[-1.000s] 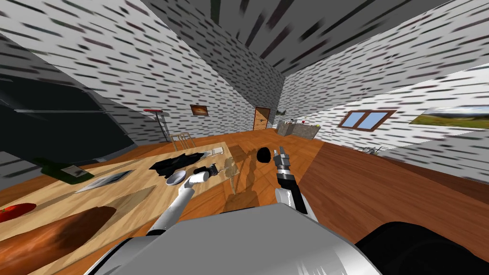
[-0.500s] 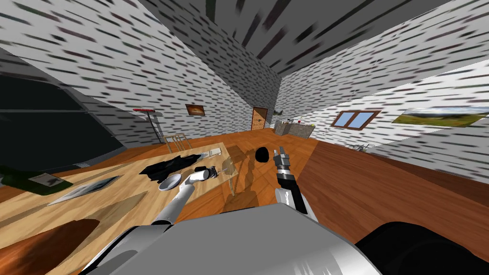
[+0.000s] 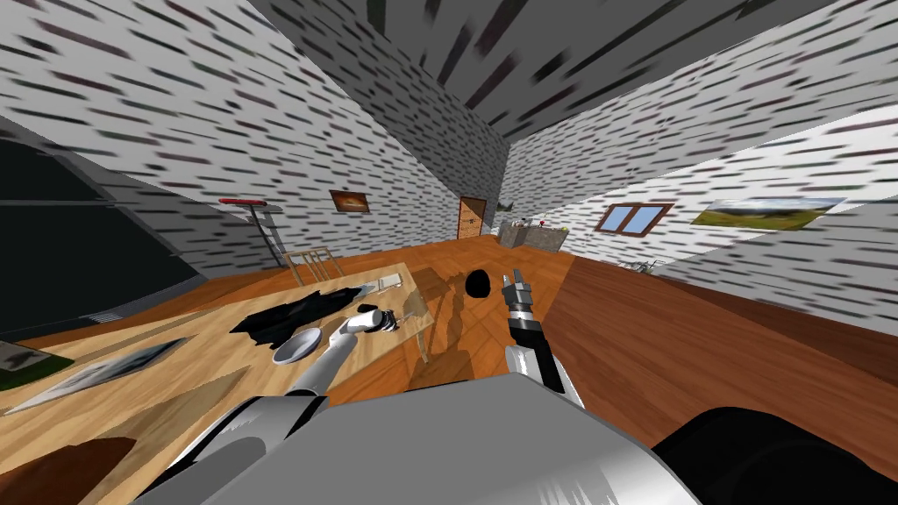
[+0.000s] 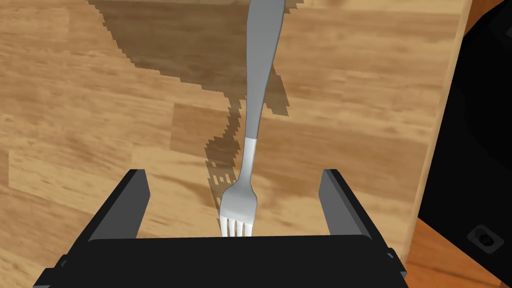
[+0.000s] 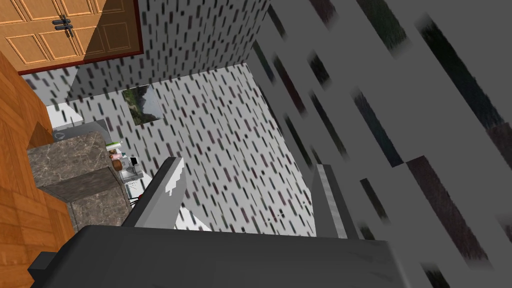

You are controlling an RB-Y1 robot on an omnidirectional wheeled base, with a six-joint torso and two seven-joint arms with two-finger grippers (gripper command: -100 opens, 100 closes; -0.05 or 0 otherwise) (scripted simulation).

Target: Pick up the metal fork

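Light wood bench (image 3: 210, 355) on the left, with the left arm (image 3: 329, 368) stretched low across it beside a grey bowl (image 3: 295, 345). The left hand (image 4: 234, 175) is held wide open, the grey fork (image 4: 260, 75) lying flat on the bench between its fingers (image 4: 135, 200). Further right, the right hand (image 3: 516, 279) is pointed forward over the floor (image 3: 684, 351), fingers spread.

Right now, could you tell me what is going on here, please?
The left gripper is at a grey fork lying on the wooden table. Its fingers stand open on either side of the tines, so the fork is not yet gripped. The right gripper is held out over the floor, open.
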